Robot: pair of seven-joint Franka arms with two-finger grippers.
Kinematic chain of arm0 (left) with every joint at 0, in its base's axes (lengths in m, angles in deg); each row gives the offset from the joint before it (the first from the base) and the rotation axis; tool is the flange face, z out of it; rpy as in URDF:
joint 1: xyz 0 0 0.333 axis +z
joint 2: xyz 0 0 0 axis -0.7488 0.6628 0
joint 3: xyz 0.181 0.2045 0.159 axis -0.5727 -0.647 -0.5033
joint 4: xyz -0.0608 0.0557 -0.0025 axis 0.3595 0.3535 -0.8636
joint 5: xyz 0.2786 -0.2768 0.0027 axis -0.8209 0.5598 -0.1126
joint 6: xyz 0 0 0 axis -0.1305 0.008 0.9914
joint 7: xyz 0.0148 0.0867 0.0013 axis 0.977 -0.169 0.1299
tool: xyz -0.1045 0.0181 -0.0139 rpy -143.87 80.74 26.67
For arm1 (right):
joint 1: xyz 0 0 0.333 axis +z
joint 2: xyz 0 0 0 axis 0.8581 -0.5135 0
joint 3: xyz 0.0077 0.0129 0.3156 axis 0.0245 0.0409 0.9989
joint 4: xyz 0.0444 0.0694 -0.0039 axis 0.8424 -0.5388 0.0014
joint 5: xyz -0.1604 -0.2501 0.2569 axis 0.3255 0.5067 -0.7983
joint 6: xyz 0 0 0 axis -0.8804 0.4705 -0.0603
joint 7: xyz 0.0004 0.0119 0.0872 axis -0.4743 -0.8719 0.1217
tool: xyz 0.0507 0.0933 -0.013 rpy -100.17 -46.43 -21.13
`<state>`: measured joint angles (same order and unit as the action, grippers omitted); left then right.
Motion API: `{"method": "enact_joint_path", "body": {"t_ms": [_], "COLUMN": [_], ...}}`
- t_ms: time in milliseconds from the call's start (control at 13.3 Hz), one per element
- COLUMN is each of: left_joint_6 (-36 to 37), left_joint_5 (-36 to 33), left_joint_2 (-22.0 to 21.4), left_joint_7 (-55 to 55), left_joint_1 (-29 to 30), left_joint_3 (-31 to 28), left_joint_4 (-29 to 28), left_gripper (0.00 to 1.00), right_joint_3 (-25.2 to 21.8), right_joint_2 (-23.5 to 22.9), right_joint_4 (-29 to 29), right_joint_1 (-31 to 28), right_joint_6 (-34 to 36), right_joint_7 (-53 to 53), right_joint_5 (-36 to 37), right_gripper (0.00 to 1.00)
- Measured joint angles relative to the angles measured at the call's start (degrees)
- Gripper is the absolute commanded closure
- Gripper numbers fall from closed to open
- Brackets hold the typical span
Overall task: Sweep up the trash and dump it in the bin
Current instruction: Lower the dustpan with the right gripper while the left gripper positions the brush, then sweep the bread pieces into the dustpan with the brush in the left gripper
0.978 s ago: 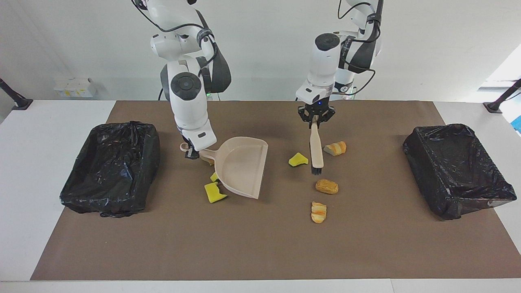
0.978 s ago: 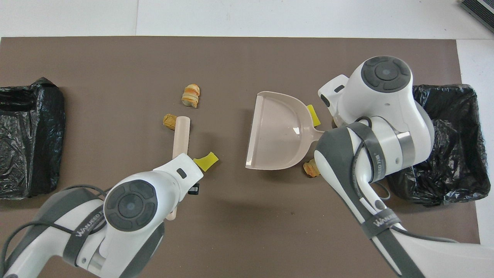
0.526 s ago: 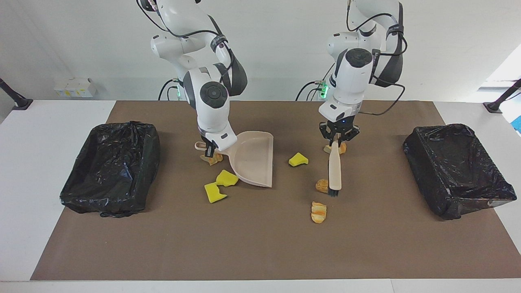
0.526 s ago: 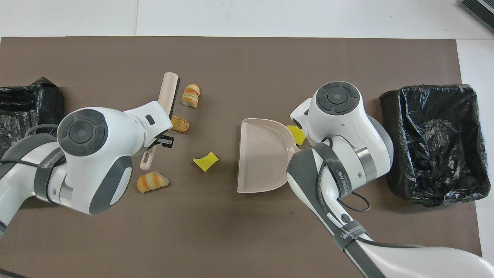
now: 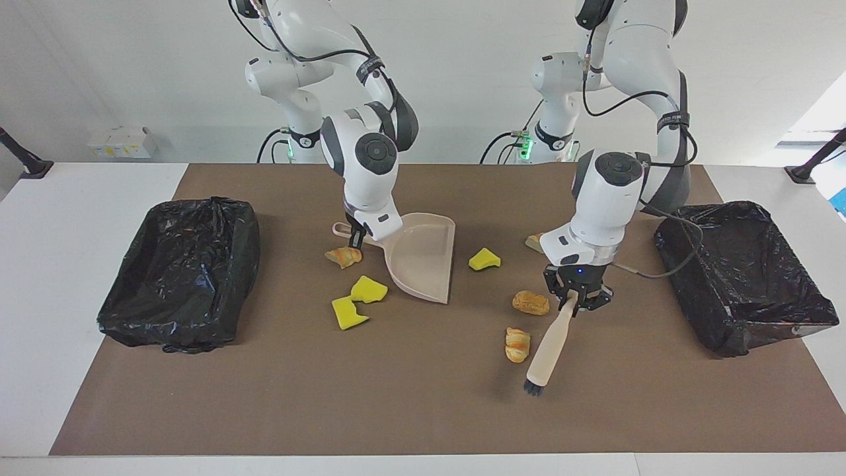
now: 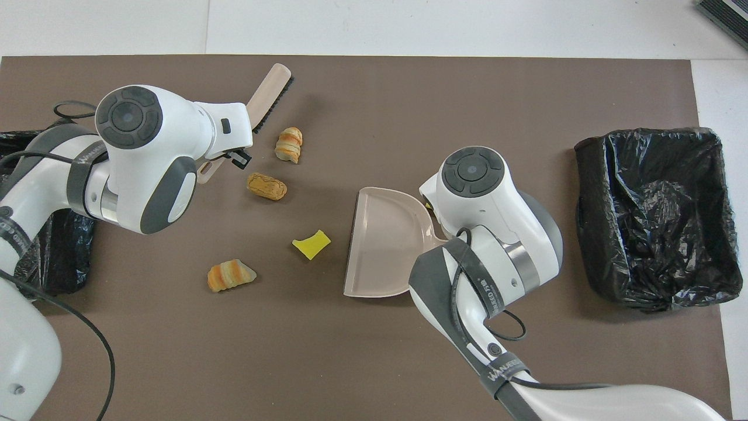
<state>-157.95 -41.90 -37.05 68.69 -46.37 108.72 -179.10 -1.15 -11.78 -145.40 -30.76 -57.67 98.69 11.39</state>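
My right gripper (image 5: 359, 235) is shut on the handle of the beige dustpan (image 5: 423, 261), which rests on the brown mat with its mouth toward the left arm's end. My left gripper (image 5: 574, 304) is shut on the handle of the beige brush (image 5: 548, 350); the black bristles point down and away from the robots. The trash lies loose. Two yellow sponge chunks (image 5: 368, 289) (image 5: 348, 313) and a bread lump (image 5: 343, 256) lie beside the pan. Another sponge (image 5: 484, 259) lies off its mouth. Three bread lumps (image 5: 531, 303) (image 5: 517, 344) (image 5: 534, 242) lie near the brush. The overhead view shows the brush (image 6: 269, 96) and the dustpan (image 6: 383, 240).
A bin lined with a black bag (image 5: 165, 317) stands at the right arm's end of the mat. Another black-lined bin (image 5: 740, 330) stands at the left arm's end. The brown mat (image 5: 396, 410) covers most of the white table.
The left arm swung the brush away from the robots and toward its own end, past two bread lumps. The right arm slid the dustpan toward the middle, uncovering sponge chunks and a bread lump.
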Motion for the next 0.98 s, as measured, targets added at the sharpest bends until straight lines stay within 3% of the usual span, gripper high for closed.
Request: {"method": "enact_joint_path", "body": {"t_ms": [301,526,752,978], "left_joint_6": [-1.4,4.8,12.5,13.8], "left_joint_5": [-8.3,-9.0,-9.2,-8.9], "left_joint_2": [3.6,3.3,0.9,-5.6], "left_joint_7": [-10.5,-16.2,-19.1,-19.4], "left_joint_1": [0.7,0.4,-1.0,-1.8], "left_joint_3": [0.1,0.6,1.5,2.5], "left_joint_4": [-0.3,-0.5,-2.2,-11.1], "left_gripper": [1.0,1.0,1.0,1.0], "right_joint_3": [0.0,0.1,0.1,0.2], "right_joint_2": [0.0,0.8,2.0,2.6], "right_joint_4": [-0.2,-1.4,-3.2,-3.9], "right_joint_1": [2.3,5.0,5.3,6.1], "right_joint_6": [0.0,0.1,-0.2,-0.2], "right_joint_7": [-3.7,-9.6,-10.2,-10.2], "right_joint_5": [0.0,0.0,-0.1,-0.2], "right_gripper": [1.0,1.0,1.0,1.0]}}
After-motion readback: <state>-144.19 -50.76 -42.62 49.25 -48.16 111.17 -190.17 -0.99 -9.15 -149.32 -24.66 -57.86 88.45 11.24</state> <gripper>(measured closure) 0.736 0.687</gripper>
